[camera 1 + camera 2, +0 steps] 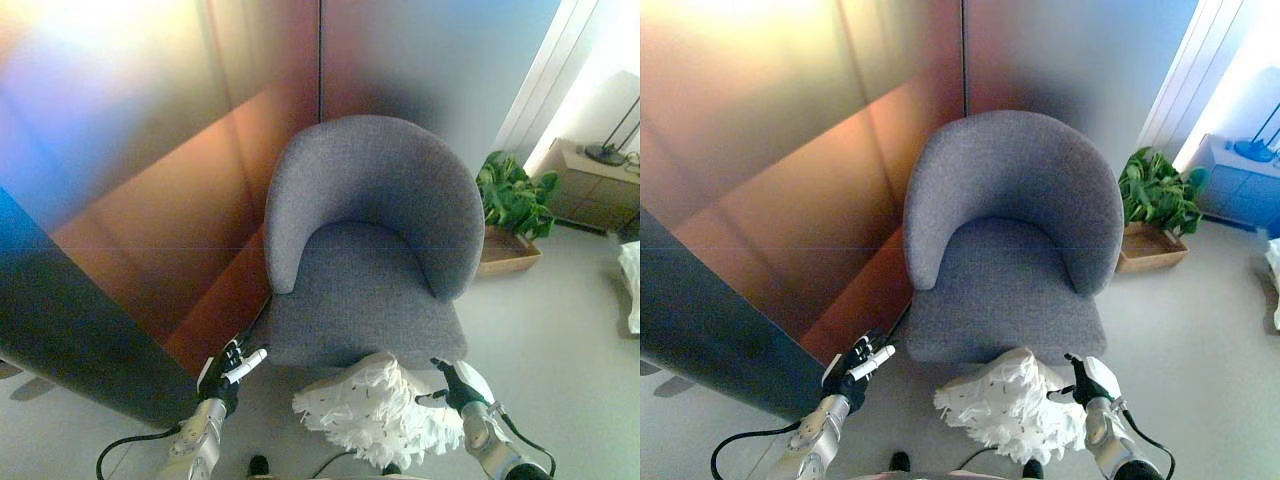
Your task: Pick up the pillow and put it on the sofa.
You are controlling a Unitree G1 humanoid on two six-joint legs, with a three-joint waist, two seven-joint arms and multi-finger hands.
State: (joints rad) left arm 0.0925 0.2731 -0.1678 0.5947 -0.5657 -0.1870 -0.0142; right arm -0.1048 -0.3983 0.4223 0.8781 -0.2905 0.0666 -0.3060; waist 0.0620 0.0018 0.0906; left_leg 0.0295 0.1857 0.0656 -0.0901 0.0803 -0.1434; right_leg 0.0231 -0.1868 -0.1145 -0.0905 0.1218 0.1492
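Note:
The white fluffy pillow [372, 410] is low in view, just in front of the front edge of the grey armchair's seat [360, 295]. The armchair has a rounded back [375, 170]. My right hand [458, 386] is at the pillow's right edge, with its fingers spread open. My left hand [230, 370] is left of the pillow and clear of it, by the chair's front left corner. Its fingers are relaxed and one white-tipped finger points right. The pillow's underside is hidden.
A brown and dark panel wall [150, 230] runs close along the chair's left side. A potted green plant [515, 195] in a wooden tray stands to the chair's right. A low cabinet [590, 185] is at the far right, and grey floor [560, 320] lies to the right.

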